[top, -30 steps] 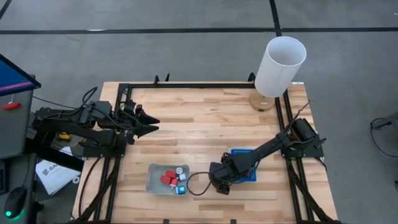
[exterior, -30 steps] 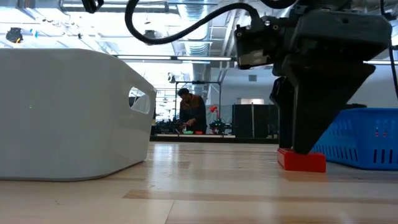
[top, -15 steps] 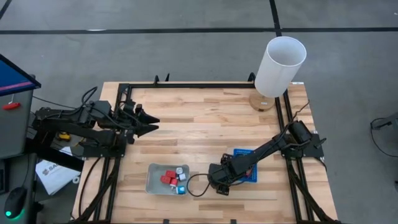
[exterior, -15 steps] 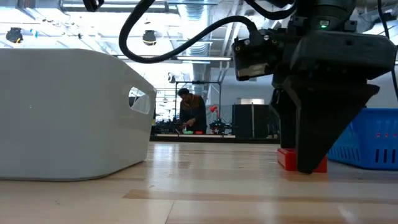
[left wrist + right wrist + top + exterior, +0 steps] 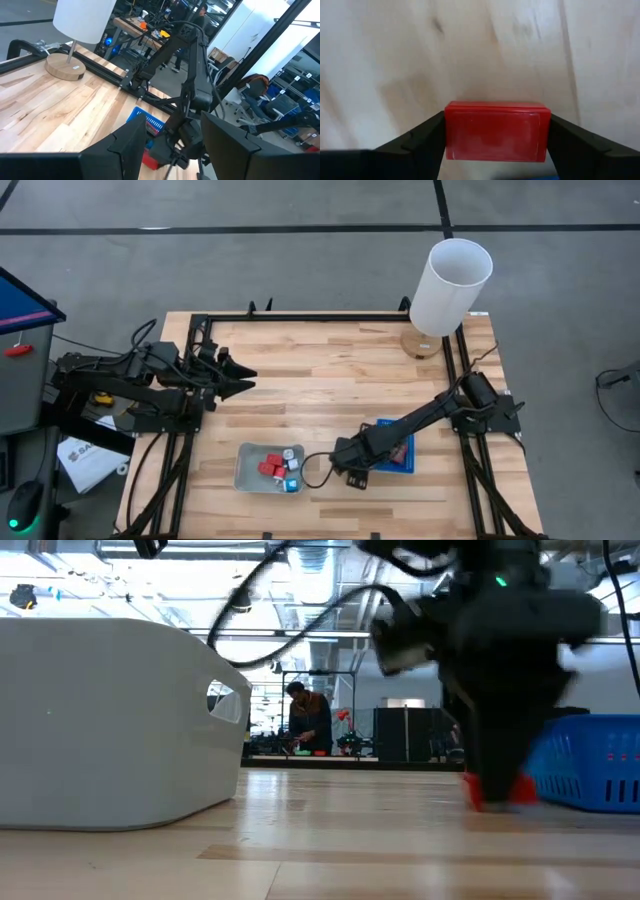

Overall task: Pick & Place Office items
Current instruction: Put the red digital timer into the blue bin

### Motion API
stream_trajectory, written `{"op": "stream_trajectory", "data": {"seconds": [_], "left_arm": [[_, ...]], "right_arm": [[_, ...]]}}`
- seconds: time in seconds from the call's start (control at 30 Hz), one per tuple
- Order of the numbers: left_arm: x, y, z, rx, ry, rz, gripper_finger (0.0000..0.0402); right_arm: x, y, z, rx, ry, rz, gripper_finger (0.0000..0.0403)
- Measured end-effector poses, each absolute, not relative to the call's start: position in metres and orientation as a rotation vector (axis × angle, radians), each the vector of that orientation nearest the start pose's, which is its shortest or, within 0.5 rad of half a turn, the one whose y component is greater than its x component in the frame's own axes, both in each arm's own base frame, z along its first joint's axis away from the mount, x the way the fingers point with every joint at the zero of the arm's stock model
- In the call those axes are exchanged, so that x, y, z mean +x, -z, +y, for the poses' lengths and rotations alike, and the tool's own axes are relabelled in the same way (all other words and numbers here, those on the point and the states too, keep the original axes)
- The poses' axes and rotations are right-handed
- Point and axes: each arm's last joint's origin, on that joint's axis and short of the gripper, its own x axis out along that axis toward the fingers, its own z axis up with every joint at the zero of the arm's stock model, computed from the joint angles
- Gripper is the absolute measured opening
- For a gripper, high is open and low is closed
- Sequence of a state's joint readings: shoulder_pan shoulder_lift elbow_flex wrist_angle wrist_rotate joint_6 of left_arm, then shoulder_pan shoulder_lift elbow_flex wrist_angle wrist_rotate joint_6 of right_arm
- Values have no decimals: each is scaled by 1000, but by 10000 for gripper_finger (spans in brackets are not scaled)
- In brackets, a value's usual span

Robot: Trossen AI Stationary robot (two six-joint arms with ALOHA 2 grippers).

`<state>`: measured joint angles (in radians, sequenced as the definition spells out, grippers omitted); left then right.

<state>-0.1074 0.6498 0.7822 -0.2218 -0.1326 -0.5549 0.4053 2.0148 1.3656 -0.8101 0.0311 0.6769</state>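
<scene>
- The right gripper (image 5: pixel 352 476) was reached low over the tabletop (image 5: pixel 320 370), between the grey tray (image 5: pixel 245 470) and the blue tray (image 5: pixel 402 463).
- A red block (image 5: pixel 497 131) was seen squarely between the right fingers (image 5: pixel 417 137), one finger against each short end, so it was held clamped by them.
- In the low view, the red block (image 5: pixel 497 790) was shown just at the wood surface under the fingertips; whether it was touching or slightly lifted could not be told.
- The blue tray (image 5: pixel 590 760) was placed just behind and beside the held block, apart from the fingers.
- The grey tray (image 5: pixel 110 720) was stood well to the other side of the right fingers; in the high view, further office items (image 5: pixel 275 466), red, white and cyan, were seen inside it.
- The left gripper (image 5: pixel 240 378) was held well apart from all this, above bare wood near the tabletop's left edge; its fingers (image 5: pixel 125 150) were spread narrowly apart and nothing was held between them.
- A tall white cylinder (image 5: pixel 450 285) on a round wooden base was stood at the far right corner, far from both sets of fingers.
- A person (image 5: pixel 305 720) was visible in the room beyond the tabletop.
</scene>
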Motion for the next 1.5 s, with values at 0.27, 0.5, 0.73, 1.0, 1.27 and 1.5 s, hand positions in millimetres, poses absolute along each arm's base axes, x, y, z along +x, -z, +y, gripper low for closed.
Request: {"op": "stream_trajectory", "data": {"seconds": [0.27,0.5,0.73,1.0,1.27,1.5], "left_arm": [[140,-347,-11,-536,-54,75,186],[140,-347,-11,-537,-54,72,186],[140,-347,-11,-539,-41,76,186],[140,-347,-11,-518,-40,76,186],[141,-348,-11,-503,-43,65,186],[141,-351,-12,-530,-26,42,186]], "right_arm": [[384,-197,122,237,201,1305,302],[388,-223,96,250,288,1343,298],[353,-225,131,193,337,1520,297],[300,-259,173,393,641,1463,297],[296,-235,176,431,882,1432,297],[288,-204,157,421,1004,1523,297]]}}
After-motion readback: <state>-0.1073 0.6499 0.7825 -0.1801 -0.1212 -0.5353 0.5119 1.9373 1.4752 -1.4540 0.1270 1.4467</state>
